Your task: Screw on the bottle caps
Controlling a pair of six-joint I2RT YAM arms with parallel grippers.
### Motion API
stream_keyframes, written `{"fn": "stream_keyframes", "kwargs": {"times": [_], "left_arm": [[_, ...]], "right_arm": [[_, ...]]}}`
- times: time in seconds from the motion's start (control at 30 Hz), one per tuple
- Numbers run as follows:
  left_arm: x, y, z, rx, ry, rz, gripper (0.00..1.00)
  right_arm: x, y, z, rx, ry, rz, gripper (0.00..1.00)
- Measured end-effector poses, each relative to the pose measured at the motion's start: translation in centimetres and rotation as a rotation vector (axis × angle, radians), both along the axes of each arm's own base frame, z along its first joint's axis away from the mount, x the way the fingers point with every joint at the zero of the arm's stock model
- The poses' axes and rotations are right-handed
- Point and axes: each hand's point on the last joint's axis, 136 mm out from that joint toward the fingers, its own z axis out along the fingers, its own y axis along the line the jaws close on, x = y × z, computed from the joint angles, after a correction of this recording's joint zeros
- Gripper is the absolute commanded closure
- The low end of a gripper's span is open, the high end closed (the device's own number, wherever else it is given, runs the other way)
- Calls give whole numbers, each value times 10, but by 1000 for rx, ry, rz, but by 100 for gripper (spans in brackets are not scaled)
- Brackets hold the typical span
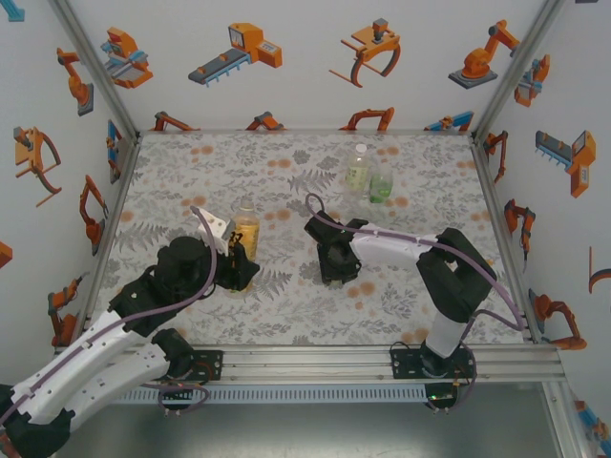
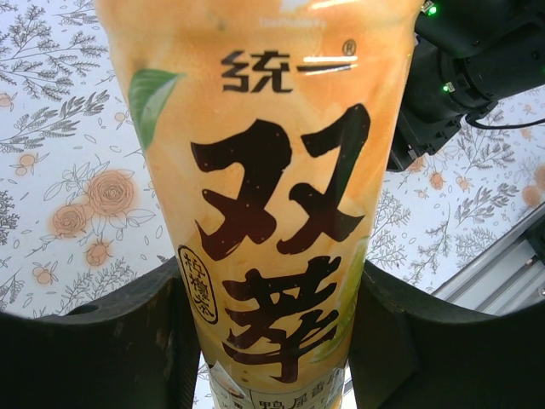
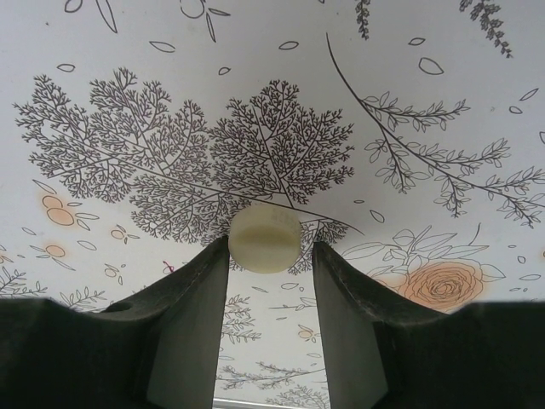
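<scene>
The amber bottle with a yellow label and dark characters is held up off the table left of centre. My left gripper is shut on its lower body; in the left wrist view the bottle sits between both fingers. A pale round cap lies on the patterned table between the tips of my right gripper. That gripper is open: the cap touches the left finger, with a small gap to the right one. In the top view, the right gripper is low at the table's centre and hides the cap.
A clear bottle with a pale yellow-green label and a short green-tinted bottle stand together at the back right. The floral table is walled on three sides. A metal rail runs along the near edge.
</scene>
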Motion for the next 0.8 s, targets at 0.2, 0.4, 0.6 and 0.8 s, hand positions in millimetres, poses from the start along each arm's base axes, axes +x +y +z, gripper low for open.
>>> {"fn": "stream_keyframes", "kwargs": {"times": [0.2, 0.4, 0.6, 0.8], "left_arm": [[1, -1, -2, 5, 4, 0, 94], [1, 0, -2, 5, 4, 0, 94], [1, -1, -3, 8, 8, 1, 94], [2, -2, -6, 16, 15, 1, 94]], "right_arm": [[2, 2, 0, 3, -12, 2, 57], [4, 3, 1, 15, -33, -1, 58], [8, 5, 2, 24, -48, -2, 61], [10, 6, 3, 28, -59, -3, 69]]}}
